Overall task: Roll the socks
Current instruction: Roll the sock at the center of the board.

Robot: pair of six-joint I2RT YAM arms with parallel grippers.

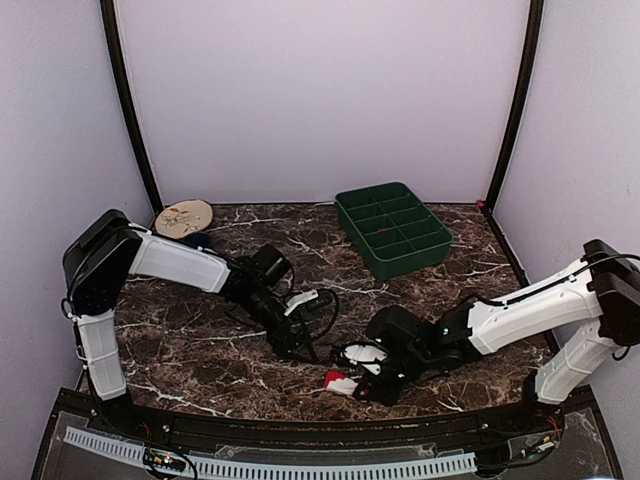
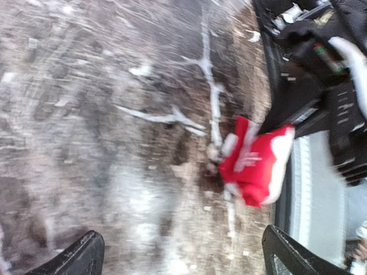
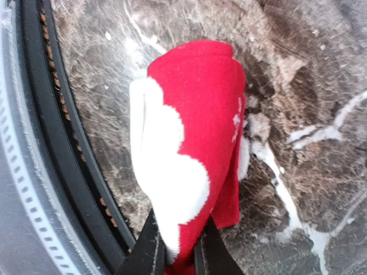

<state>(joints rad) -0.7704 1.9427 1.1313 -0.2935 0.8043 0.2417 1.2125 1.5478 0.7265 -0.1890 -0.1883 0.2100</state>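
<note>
The socks (image 3: 195, 126) show as one folded bundle of red fabric with white patches, lying on the marble table close to its front edge; I cannot tell whether it is one sock or both. My right gripper (image 3: 179, 255) is shut on the near end of that bundle, its black fingers (image 3: 146, 246) pinching the fabric. In the top view the right gripper (image 1: 352, 383) sits over the socks (image 1: 338, 381). My left gripper (image 1: 305, 340) hovers up and to the left of them, open and empty. In the blurred left wrist view the left gripper (image 2: 183, 260) stands wide, with the socks (image 2: 255, 163) ahead.
A green tray with compartments (image 1: 392, 228) stands at the back right of the table. A round wooden disc (image 1: 184, 216) lies at the back left. The table's black front rim (image 3: 51, 143) runs right beside the socks. Pale walls close in three sides.
</note>
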